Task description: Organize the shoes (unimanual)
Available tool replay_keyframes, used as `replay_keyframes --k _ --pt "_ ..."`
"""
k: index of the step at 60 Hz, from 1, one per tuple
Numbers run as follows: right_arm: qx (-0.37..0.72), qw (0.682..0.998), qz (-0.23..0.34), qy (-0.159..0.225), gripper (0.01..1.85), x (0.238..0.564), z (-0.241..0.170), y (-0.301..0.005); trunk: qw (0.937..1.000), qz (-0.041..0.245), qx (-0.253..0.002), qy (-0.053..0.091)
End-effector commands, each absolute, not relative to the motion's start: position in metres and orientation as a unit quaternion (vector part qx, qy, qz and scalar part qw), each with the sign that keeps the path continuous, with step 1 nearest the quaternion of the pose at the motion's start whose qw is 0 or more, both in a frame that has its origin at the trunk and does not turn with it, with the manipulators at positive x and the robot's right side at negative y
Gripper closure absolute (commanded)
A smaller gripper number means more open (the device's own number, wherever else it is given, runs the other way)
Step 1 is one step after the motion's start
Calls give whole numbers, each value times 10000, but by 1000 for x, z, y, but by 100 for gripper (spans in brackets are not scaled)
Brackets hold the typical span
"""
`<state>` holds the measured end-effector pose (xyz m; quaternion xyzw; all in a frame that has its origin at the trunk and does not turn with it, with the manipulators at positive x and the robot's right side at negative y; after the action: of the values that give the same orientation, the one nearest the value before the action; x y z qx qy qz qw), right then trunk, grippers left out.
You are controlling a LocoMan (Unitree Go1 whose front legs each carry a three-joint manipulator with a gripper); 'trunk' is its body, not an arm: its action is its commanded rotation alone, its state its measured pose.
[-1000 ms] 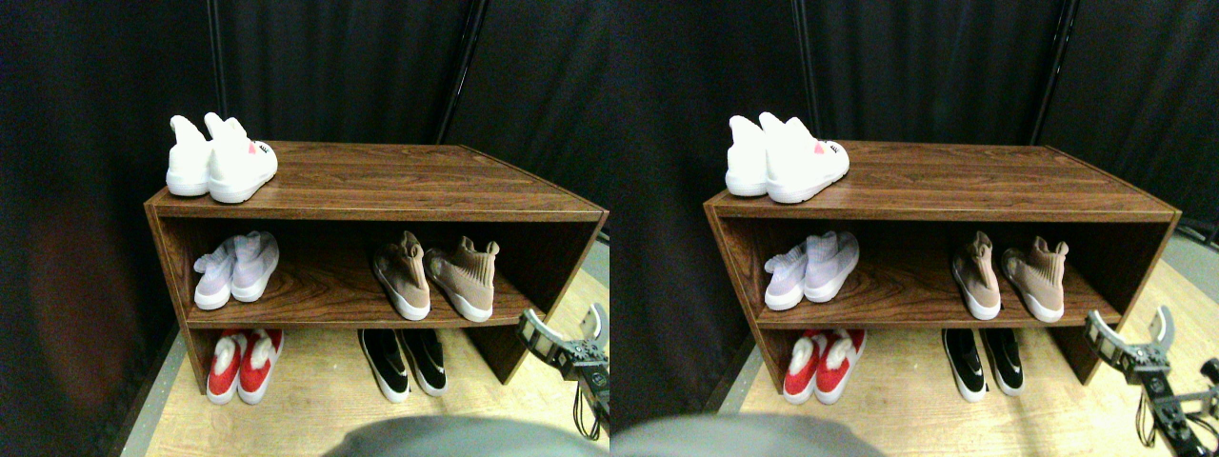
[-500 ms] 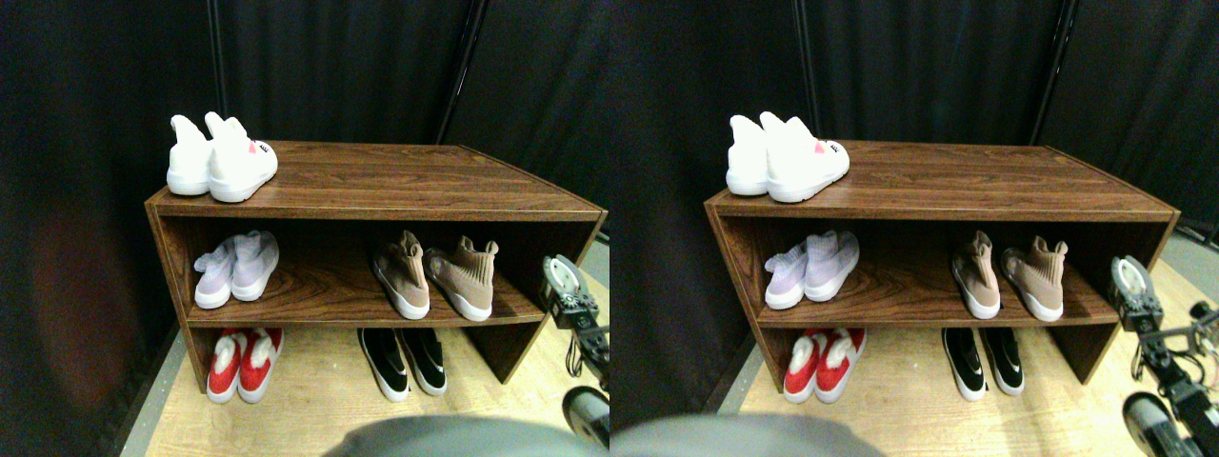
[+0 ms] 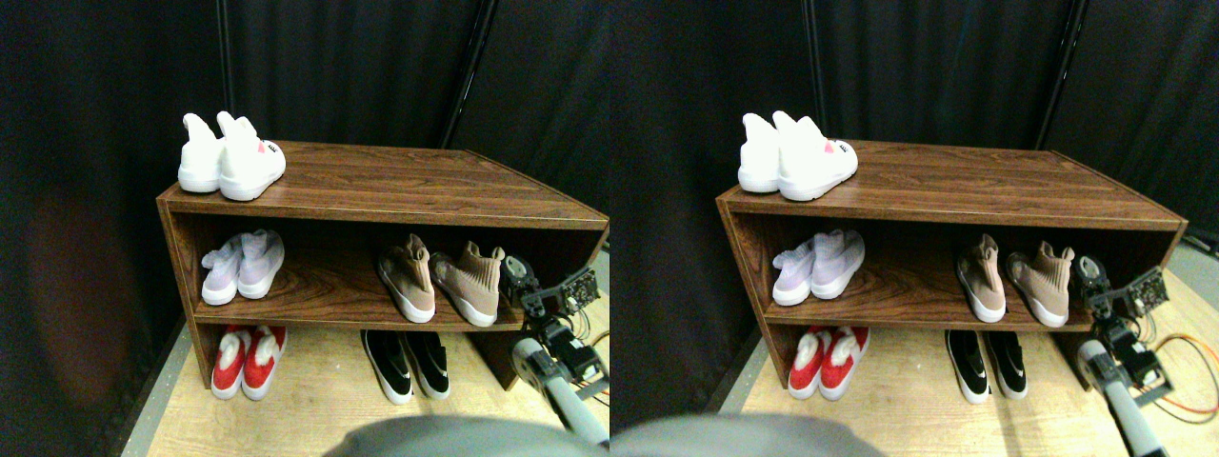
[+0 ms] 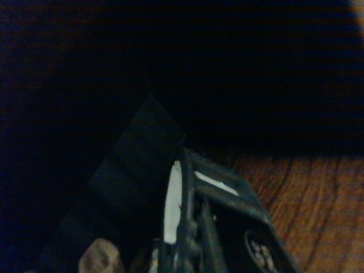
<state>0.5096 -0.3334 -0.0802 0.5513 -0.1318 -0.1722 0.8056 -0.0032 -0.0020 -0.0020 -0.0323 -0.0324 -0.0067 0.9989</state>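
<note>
Now nearer, right gripper [image 3: 519, 276] meets ribbed tan knit shoes [image 3: 467, 283].

Dark wood-grain shelf unit [image 3: 400, 186] stands on light plywood floor [image 3: 314, 400]. Top board, one middle shelf [image 3: 324, 290], open bottom bay (no base panel; floor shows through). Black curtain [image 3: 362, 67] behind. Orange cable [image 3: 598, 335] on floor at right edge.

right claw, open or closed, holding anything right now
Right claw: cannot be told whether open or closed; nothing visibly held. It sits at the brown wooden shoe rack's middle shelf, beside the tan knit sock-shoes.
</note>
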Motion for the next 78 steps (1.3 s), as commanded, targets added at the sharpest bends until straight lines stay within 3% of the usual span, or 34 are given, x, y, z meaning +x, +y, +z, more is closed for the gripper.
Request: replay_keyframes --k 1,11,13,20,24,46,66,78 --pt "5358 8154 -1669 -1419 180 518 -83 -336 9990 58 -388 -222" --pt "5687 7946 -1714 -1259 180 530 -95 -338 9989 118 -417 -203" --pt "5491 8099 -1673 -1207 180 530 -96 -336 9989 118 -417 -203" --pt "5574 8080 -1563 -1095 180 528 -98 -331 9988 156 -425 -179" --pt "5811 7868 -1730 -1153 180 527 -97 -327 9987 184 -446 -172" --pt "5696 8071 -1348 -778 180 518 -91 -311 9982 263 -528 -138" --pt "6061 7789 -1470 -668 180 518 -91 -290 9978 298 -564 -152" --pt "5819 8010 -1322 -488 180 520 -93 -283 9977 315 -576 -147"
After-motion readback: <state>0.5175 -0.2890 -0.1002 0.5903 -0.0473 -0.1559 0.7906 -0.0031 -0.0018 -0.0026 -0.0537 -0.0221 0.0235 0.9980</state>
